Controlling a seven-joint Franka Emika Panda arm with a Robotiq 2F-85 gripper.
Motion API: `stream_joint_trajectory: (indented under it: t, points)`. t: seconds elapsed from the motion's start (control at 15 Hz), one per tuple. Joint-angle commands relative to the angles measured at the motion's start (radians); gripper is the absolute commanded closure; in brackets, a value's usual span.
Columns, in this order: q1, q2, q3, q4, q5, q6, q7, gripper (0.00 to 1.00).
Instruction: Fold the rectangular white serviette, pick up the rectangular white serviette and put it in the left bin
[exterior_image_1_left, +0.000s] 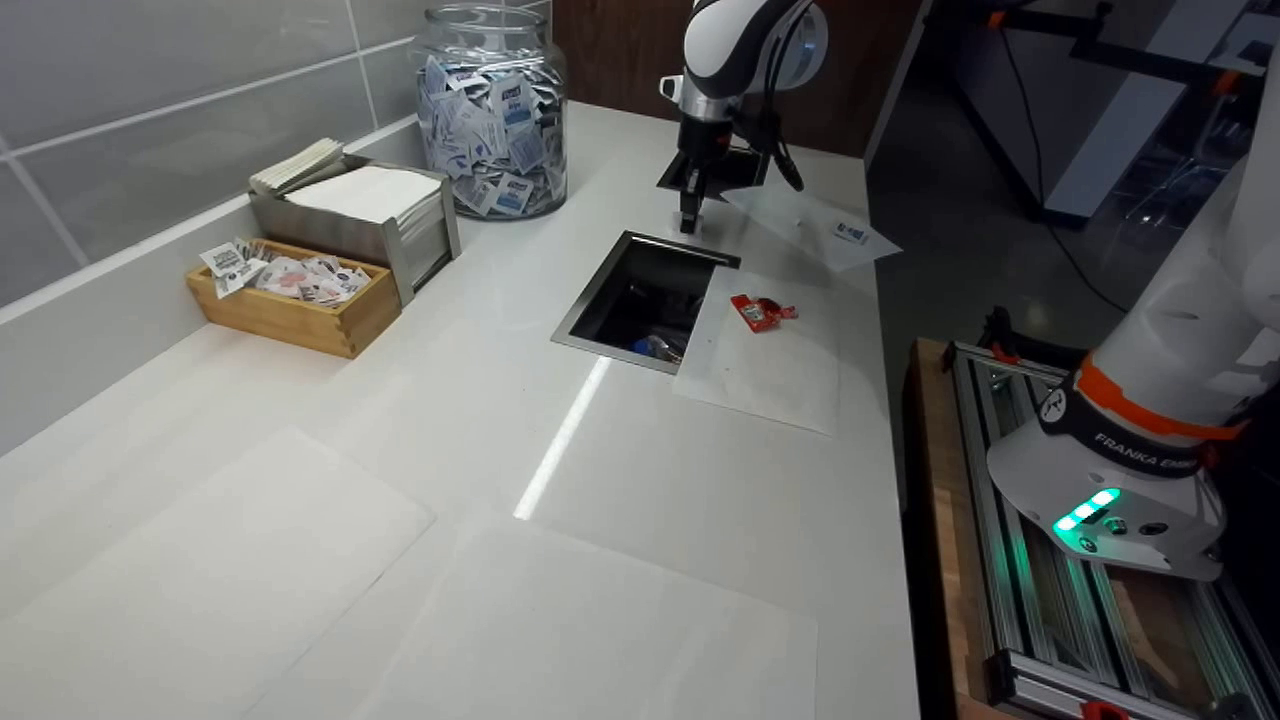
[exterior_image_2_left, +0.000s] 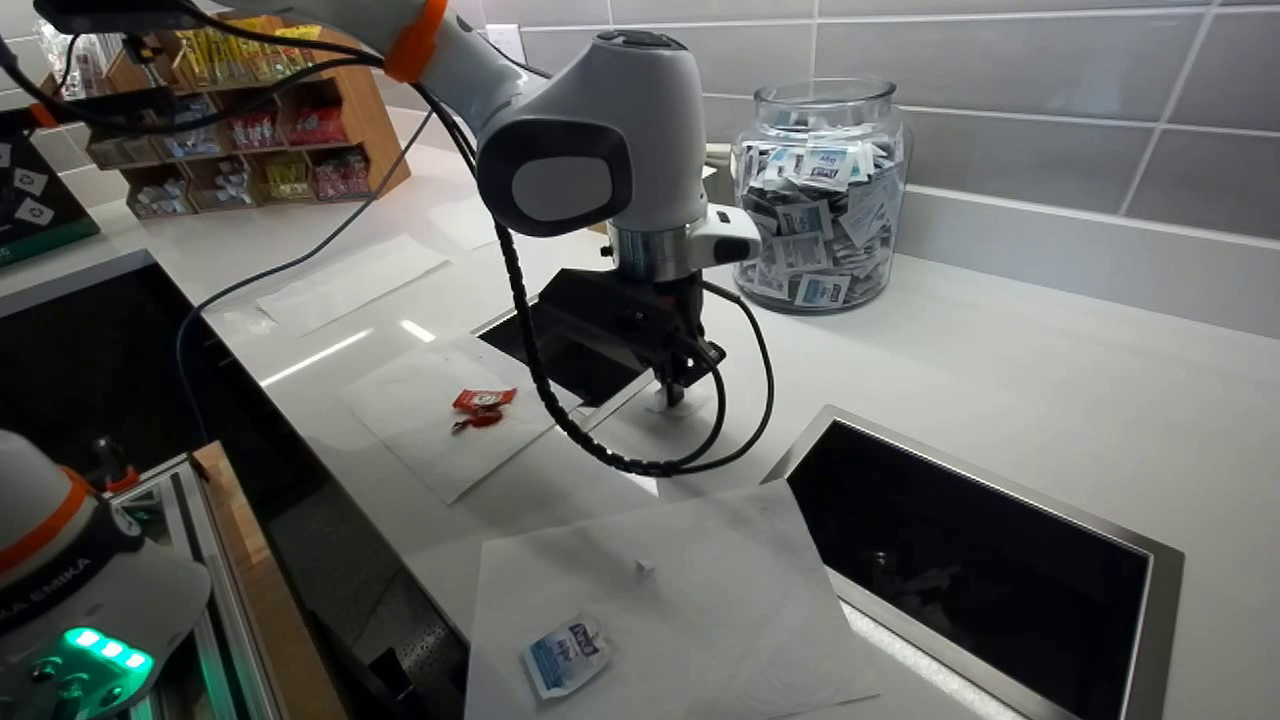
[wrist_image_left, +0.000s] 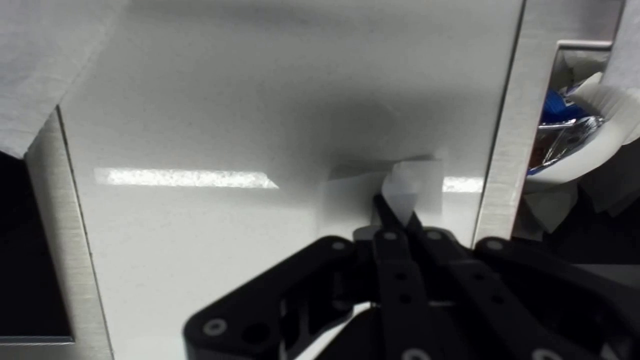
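The white serviette (wrist_image_left: 425, 182) is a small thin white piece on the white counter between the two bins. My gripper (wrist_image_left: 401, 217) points down with its fingers close together, shut on a raised fold of it. The rest of it spreads low around the fingertips; whether it touches the counter is hard to tell. In both exterior views the gripper (exterior_image_1_left: 690, 222) (exterior_image_2_left: 674, 394) is low over the counter, and only a bit of the serviette (exterior_image_2_left: 660, 404) shows. One bin's steel rim (wrist_image_left: 507, 150) is close on the right in the wrist view; the other bin's rim (wrist_image_left: 70, 240) is on the left.
A large white sheet with a red wrapper (exterior_image_1_left: 762, 312) partly overlaps one bin. Another sheet (exterior_image_2_left: 690, 600) with a blue-white wipe packet (exterior_image_2_left: 566, 656) lies beside the other bin. A glass jar (exterior_image_2_left: 820, 200), a wooden box (exterior_image_1_left: 300, 310) and a napkin holder (exterior_image_1_left: 350, 230) stand near the wall.
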Motion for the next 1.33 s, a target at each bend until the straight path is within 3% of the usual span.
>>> stream_joint_trajectory:
  t: [0.0,0.13,0.73,1.27]
  points:
    - [-0.011,0.021,0.011,0.006,-0.001,-0.003,-0.002,0.76]
    - [-0.009,0.017,0.008,0.007,-0.009,-0.004,0.002,0.68]
    - [-0.010,-0.004,-0.003,-0.009,-0.021,-0.002,0.014,0.01]
    - [-0.042,0.002,-0.002,-0.018,0.013,0.015,-0.007,0.00]
